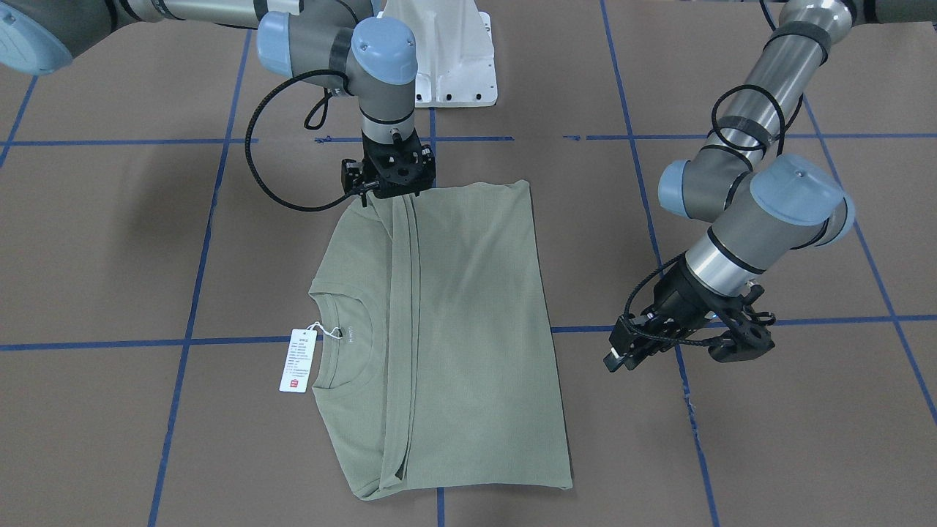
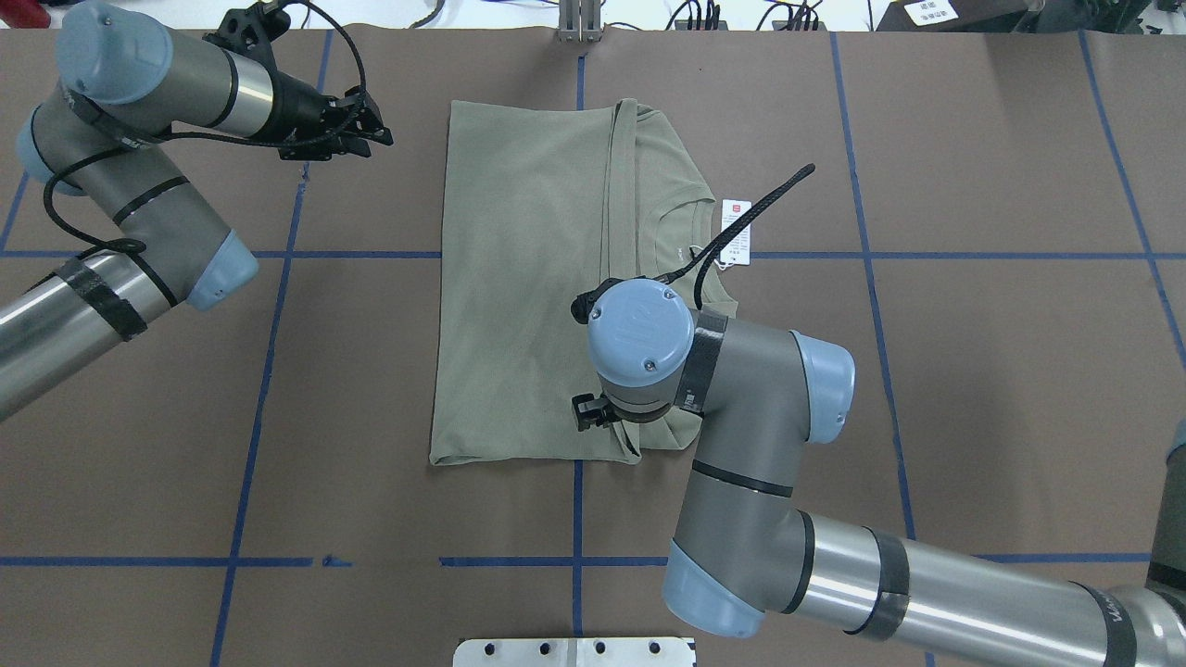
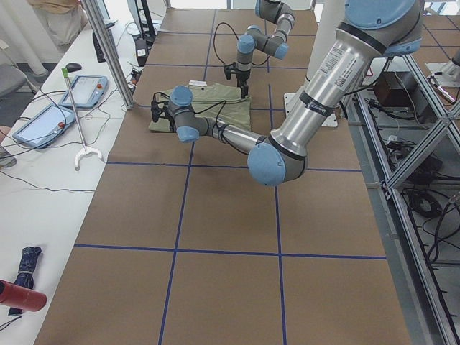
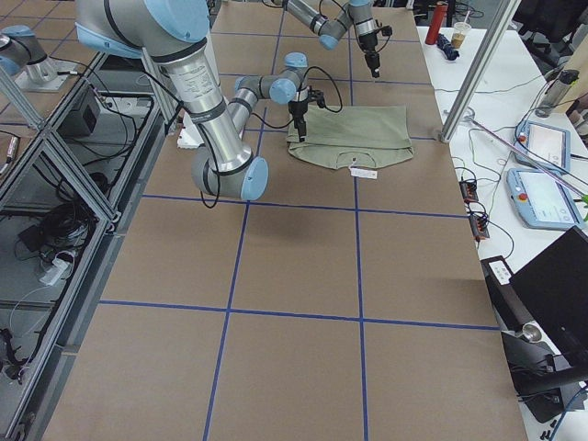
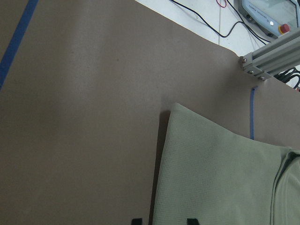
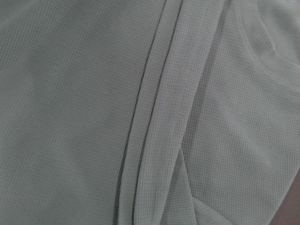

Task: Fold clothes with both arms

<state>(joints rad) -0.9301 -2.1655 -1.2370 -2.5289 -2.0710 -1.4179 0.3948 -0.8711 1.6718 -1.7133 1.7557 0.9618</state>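
Brown bench (image 1: 110,241), blue tape grid. Green shirt (image 1: 476,307) lies flat mid-frame, part-folded lengthwise. Right pincer (image 1: 388,189) is at the shirt's upper edge; wide open, not gripping. Left pincer (image 2: 368,138), overhead view's upper left, is off the cloth, fingers parted, empty. Likely next: take matching corners, lift level, mind hang tag (image 1: 296,360).

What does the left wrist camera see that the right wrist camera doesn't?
Only the left wrist view shows blue tape lines, a silver metal frame corner and a grey control pad with a red button. Only the right wrist view shows the ribbed neckline of the sage-green knit shirt, very close up. Both show that shirt, its long folded-over edge and some brown table cover.
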